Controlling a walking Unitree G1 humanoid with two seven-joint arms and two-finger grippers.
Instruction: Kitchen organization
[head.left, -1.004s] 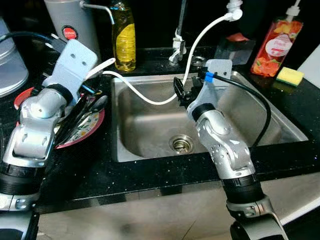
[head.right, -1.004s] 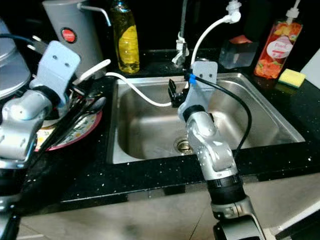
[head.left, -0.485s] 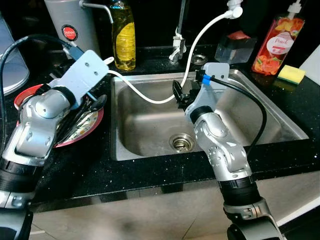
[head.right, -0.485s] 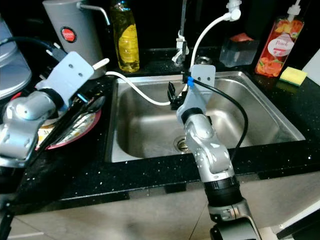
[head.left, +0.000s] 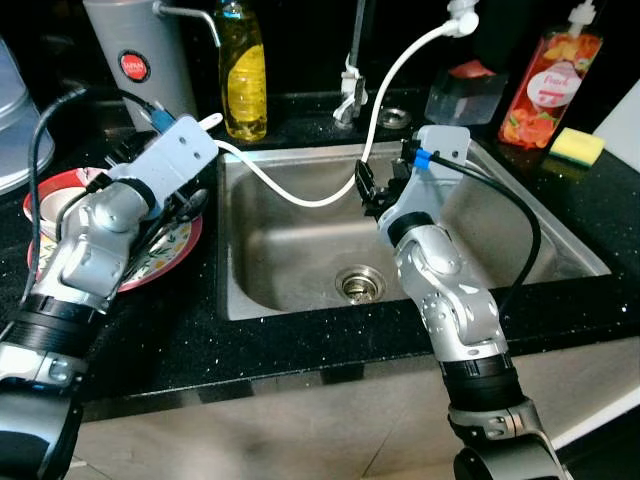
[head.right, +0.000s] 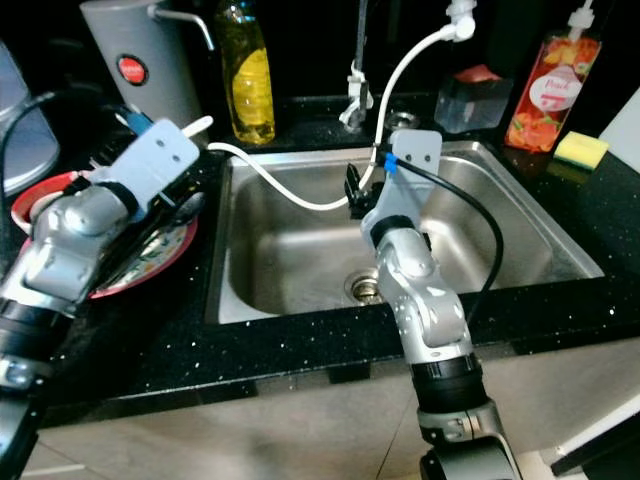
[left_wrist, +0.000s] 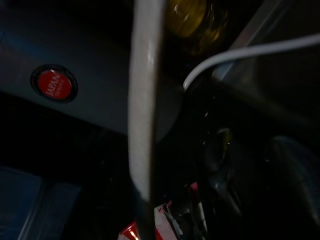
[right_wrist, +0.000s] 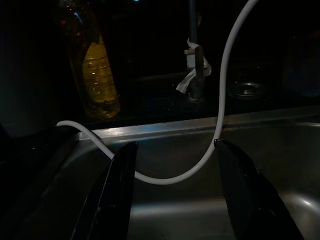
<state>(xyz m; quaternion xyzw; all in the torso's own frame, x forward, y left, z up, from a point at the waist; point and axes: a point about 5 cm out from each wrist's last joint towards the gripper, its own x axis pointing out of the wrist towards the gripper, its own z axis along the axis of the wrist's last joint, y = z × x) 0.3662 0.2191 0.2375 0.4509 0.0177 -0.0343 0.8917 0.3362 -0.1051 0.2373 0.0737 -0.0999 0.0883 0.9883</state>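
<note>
Plate (head.left: 170, 262), red-rimmed with a patterned centre, is sitting on the black counter (head.left: 250, 350) just left of the steel sink (head.left: 560, 240), carrying dark utensils (head.left: 190, 208). The left arm is bending at the elbow and reaching forward over the plate, its wrist plate facing upward; the left gripper (head.left: 165, 222) is hovering above the utensils, and whether its fingers are parted or closed on anything cannot be told. In the left wrist view a pale, blurred rod (left_wrist: 145, 115) is crossing the frame in front of a grey appliance (left_wrist: 90, 80) with a red badge.

The right arm is rising from below the counter edge and leaning forward over the sink basin, forearm nearly upright. The right gripper (right_wrist: 175, 197) is hovering above the basin with its two black fingers (right_wrist: 117, 192) spread wide apart, grasping nothing. A white hose (right_wrist: 220, 115) is drooping into the basin ahead of those fingers, apart from them. A yellow bottle (head.left: 244, 75) is standing behind the sink's left corner, near the tap (head.left: 350, 85).
</note>
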